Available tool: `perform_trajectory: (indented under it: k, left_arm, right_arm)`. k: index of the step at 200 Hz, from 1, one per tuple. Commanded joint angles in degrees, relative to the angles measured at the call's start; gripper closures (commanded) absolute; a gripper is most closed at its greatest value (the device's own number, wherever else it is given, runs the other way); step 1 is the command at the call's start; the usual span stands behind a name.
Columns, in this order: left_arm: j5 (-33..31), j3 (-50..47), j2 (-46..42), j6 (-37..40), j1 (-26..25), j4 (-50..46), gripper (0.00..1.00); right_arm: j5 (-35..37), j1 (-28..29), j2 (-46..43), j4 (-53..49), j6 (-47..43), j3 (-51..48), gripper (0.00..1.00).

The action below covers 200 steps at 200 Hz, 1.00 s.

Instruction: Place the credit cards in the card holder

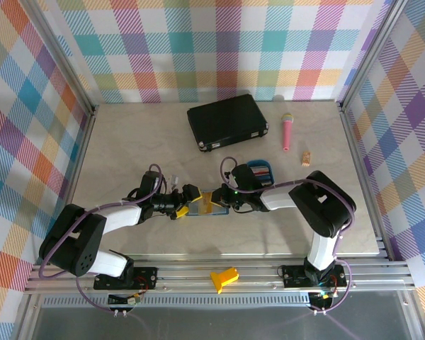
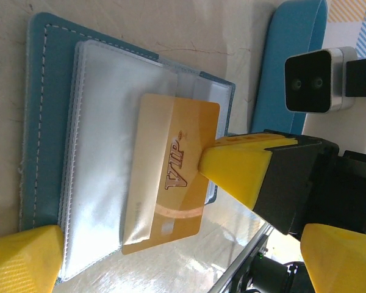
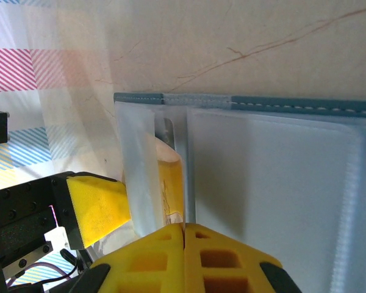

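The gold card is thin, stiff and slippery, and it sits partway inside a clear pocket of the blue card holder on the tabletop. My right jaws are pinching its bare edge, which I think is the best place to hold it. My left jaws hang wide open above the holder.

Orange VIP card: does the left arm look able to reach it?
Probably yes. The open left gripper hangs above the orange VIP card, whose middle lies bare; the right gripper holds one edge and a clear pocket covers another.
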Motion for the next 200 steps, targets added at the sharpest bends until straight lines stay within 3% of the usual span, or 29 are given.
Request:
perform_trajectory:
  k: [1,200]
  left_arm:
    - [0.0,0.8,-0.4,1.1,-0.7,-1.6,0.01]
    - [0.0,1.0,0.7,1.3,-0.7,-2.0,0.01]
  right_arm:
    - [-0.7,1.0,1.5,-1.2,0.2,1.4,0.96]
    - [6.7,0.9,-0.7,0.2,-0.6,0.5,1.0]
